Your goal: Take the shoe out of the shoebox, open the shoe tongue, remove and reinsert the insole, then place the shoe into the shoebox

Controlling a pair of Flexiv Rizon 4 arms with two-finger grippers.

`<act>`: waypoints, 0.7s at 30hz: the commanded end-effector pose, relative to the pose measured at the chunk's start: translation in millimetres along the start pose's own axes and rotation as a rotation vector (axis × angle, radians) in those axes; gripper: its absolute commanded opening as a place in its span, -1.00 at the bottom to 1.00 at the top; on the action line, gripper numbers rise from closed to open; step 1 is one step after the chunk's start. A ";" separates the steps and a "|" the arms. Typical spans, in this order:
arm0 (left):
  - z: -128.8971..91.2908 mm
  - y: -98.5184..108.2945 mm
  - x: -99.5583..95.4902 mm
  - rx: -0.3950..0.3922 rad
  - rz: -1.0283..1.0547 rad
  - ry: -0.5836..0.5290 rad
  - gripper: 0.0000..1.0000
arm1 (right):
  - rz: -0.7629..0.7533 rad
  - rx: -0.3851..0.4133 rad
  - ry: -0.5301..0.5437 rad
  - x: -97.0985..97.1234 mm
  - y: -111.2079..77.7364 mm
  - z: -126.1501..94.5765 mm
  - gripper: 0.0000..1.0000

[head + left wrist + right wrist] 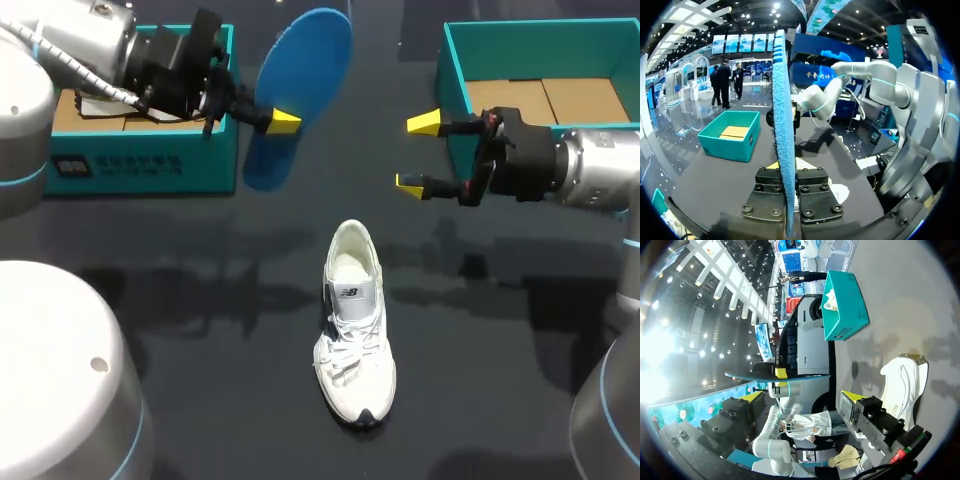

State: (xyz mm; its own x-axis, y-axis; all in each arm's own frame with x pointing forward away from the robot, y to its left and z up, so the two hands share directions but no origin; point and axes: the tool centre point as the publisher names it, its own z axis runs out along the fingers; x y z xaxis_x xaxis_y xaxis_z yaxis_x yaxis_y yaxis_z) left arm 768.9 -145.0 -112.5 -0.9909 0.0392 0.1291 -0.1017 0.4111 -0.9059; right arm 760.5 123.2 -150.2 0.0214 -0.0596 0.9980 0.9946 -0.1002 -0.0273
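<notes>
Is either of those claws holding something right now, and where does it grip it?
The left gripper pinches the blue insole by its flat faces, toward the narrower end. The right gripper is open and empty.

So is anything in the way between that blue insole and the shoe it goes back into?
Nothing visible. The left jaws hold the insole in the air; the shoe lies on the table, and the open right jaws stand off to one side.
</notes>
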 end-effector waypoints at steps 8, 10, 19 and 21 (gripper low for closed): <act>5.1 -11.1 -15.4 0.011 -0.525 0.081 -1.00 | 0.001 -0.001 -0.001 -0.4 -0.9 0.4 1.00; 7.5 -10.6 -16.6 0.018 -0.593 0.087 -1.00 | 0.001 -0.001 -0.001 -0.4 -0.9 0.4 1.00; 17.5 -7.4 -18.5 0.132 -0.885 0.074 -1.00 | 0.001 -0.001 -0.001 -0.4 -0.9 0.4 1.00; 19.9 -6.3 -18.8 0.157 -0.925 0.069 -1.00 | 0.001 -0.001 -0.001 -0.4 -0.9 0.4 1.00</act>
State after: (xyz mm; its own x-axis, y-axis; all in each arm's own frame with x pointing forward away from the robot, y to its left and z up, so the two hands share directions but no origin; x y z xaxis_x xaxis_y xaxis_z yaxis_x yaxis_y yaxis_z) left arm 790.1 -162.2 -110.2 -0.6602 -0.1518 0.7356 -0.7390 0.3069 -0.5998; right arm 760.2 122.8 -149.9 0.0219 -0.0588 0.9980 0.9946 -0.1001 -0.0277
